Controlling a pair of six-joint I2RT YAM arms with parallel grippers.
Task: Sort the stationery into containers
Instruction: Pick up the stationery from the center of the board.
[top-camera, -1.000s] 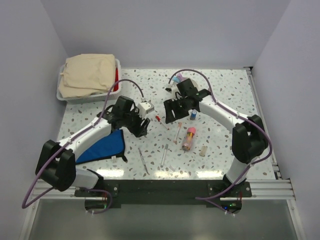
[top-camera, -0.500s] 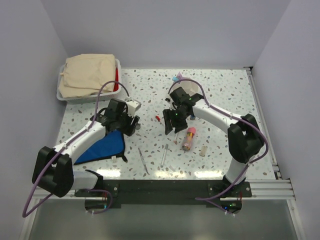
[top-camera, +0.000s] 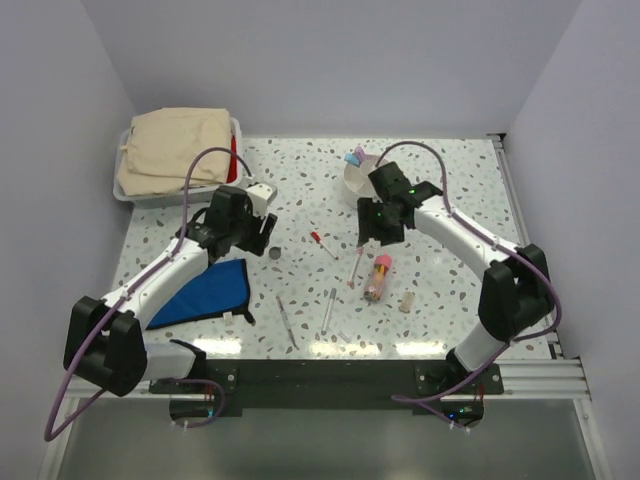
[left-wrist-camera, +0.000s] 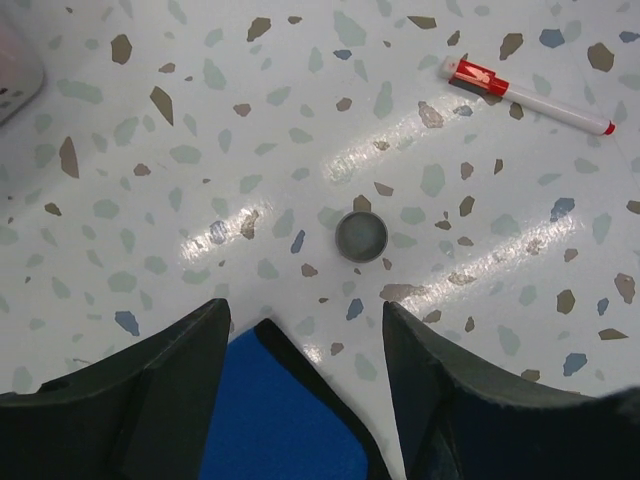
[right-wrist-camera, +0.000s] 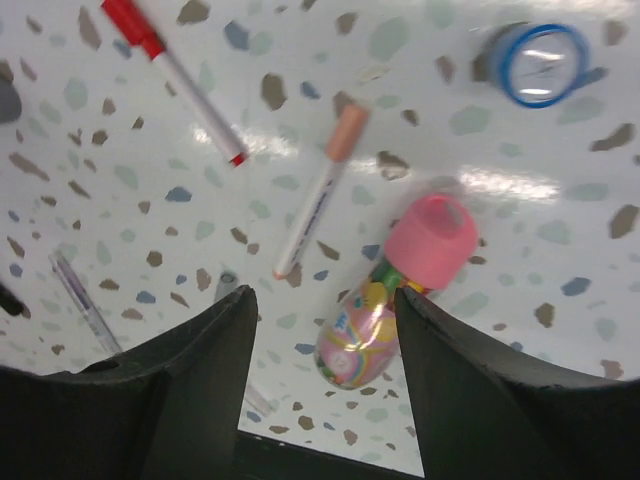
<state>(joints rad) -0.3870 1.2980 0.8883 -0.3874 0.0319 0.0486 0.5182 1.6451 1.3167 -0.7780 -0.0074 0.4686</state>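
Observation:
Loose stationery lies mid-table: a red-tipped pen (top-camera: 322, 241) (left-wrist-camera: 530, 95) (right-wrist-camera: 175, 75), a pink marker (top-camera: 356, 266) (right-wrist-camera: 322, 190), a pink-red tube (top-camera: 378, 277) (right-wrist-camera: 400, 290), two slim silver pens (top-camera: 287, 320), a beige eraser (top-camera: 406, 301) and a small grey cap (top-camera: 275, 255) (left-wrist-camera: 361, 237). A blue-capped stick (right-wrist-camera: 540, 62) stands upright. The white cup (top-camera: 358, 178) holds pink and blue items. The white bin (top-camera: 237, 130) is far left. My left gripper (top-camera: 258, 238) (left-wrist-camera: 307, 310) is open and empty just short of the grey cap. My right gripper (top-camera: 375, 238) (right-wrist-camera: 322, 295) is open above the tube and marker.
A folded beige cloth (top-camera: 175, 150) fills the bin. The flat blue pouch (top-camera: 205, 292) (left-wrist-camera: 280, 420) lies under my left gripper, its corner between the fingers. Grey walls close in the table on three sides.
My left gripper has drawn back to the left, uncovering the grey cap. My right gripper has swung right to above the tube, and the white cup now shows behind it.

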